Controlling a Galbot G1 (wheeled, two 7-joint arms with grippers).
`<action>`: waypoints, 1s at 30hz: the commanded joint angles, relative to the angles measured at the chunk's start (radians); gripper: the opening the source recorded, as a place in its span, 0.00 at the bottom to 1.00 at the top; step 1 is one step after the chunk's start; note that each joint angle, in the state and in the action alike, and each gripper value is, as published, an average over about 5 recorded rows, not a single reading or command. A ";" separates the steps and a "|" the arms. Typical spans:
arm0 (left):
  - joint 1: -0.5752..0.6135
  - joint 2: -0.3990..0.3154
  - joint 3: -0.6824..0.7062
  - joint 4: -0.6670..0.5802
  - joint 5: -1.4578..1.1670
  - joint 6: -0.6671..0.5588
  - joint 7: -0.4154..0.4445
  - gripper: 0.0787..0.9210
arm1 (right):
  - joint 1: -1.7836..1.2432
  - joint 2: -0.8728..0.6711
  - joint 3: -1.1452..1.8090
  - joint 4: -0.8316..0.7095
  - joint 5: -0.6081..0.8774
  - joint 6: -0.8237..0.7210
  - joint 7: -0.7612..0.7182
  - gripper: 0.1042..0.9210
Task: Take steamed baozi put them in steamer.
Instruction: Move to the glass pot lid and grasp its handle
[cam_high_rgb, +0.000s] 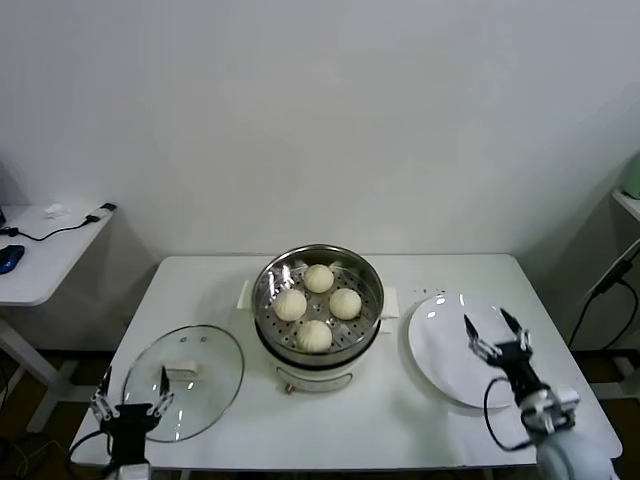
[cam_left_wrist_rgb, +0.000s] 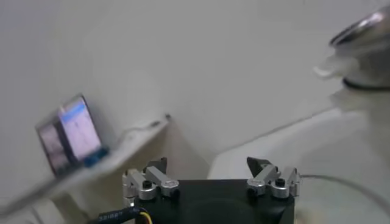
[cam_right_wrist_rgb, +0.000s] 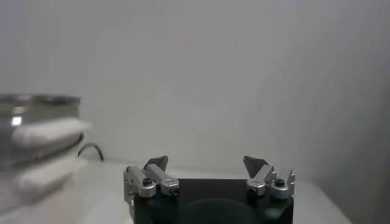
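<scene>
The steamer (cam_high_rgb: 318, 338), a shiny steel pot on a white base, stands at the middle of the white table. Several cream-white baozi lie on its perforated tray, among them one at the back (cam_high_rgb: 319, 278), one on the left (cam_high_rgb: 290, 304) and one at the front (cam_high_rgb: 314, 336). My right gripper (cam_high_rgb: 494, 333) is open and empty over the flat white plate (cam_high_rgb: 445, 365), to the right of the steamer. My left gripper (cam_high_rgb: 131, 391) is open and empty at the front left, over the glass lid (cam_high_rgb: 200, 355). The steamer's edge shows in the left wrist view (cam_left_wrist_rgb: 361, 33) and the right wrist view (cam_right_wrist_rgb: 38, 131).
The plate holds nothing. A side table (cam_high_rgb: 45, 250) with cables and small items stands at far left. A lit screen (cam_left_wrist_rgb: 72, 135) shows in the left wrist view. Black cables (cam_high_rgb: 605, 290) hang at far right.
</scene>
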 joint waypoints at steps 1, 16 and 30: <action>0.005 0.108 -0.010 0.241 0.793 -0.143 -0.310 0.88 | -0.204 0.141 0.087 0.021 -0.084 0.090 0.023 0.88; -0.169 0.119 0.002 0.426 0.968 -0.152 -0.162 0.88 | -0.217 0.194 0.071 0.050 -0.128 0.083 0.026 0.88; -0.277 0.134 0.016 0.515 0.959 -0.022 -0.087 0.88 | -0.246 0.220 0.093 0.092 -0.127 0.094 0.022 0.88</action>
